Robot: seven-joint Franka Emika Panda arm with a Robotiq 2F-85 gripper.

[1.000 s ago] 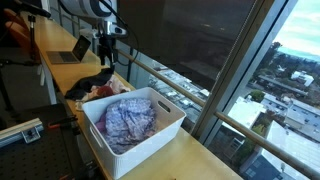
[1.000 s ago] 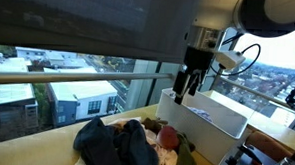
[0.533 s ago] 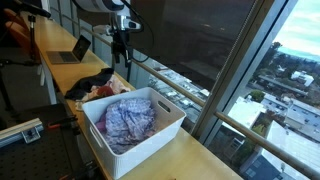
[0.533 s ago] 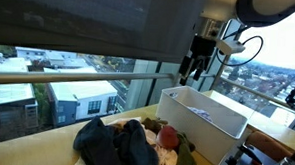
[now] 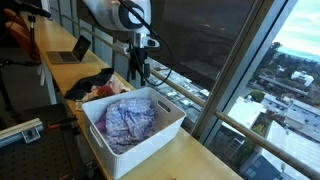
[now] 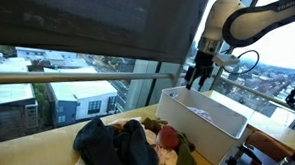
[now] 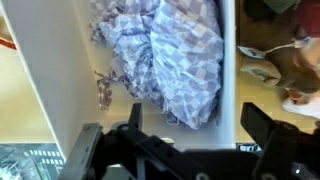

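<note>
A white plastic bin (image 5: 160, 135) (image 6: 221, 121) (image 7: 229, 70) stands on the wooden counter with a blue-and-white checked cloth (image 5: 128, 120) (image 7: 180, 50) lying crumpled inside it. My gripper (image 5: 140, 72) (image 6: 197, 79) (image 7: 200, 122) hangs above the bin's far end, near the window, open with nothing between its fingers (image 7: 266, 125). In the wrist view the cloth lies below and ahead of the jaws, apart from them. A pile of dark and red clothes (image 5: 95, 88) (image 6: 130, 144) (image 7: 290, 65) lies on the counter beside the bin.
A laptop (image 5: 70, 50) sits further back along the counter (image 5: 195, 160). The large window and its railing (image 5: 185, 85) run close behind the bin. A black device (image 5: 20, 130) lies on a lower surface at the near left.
The arm has swung away from above the clothes pile towards the window and now hangs over the bin's far end. The jaws stay open and empty.
</note>
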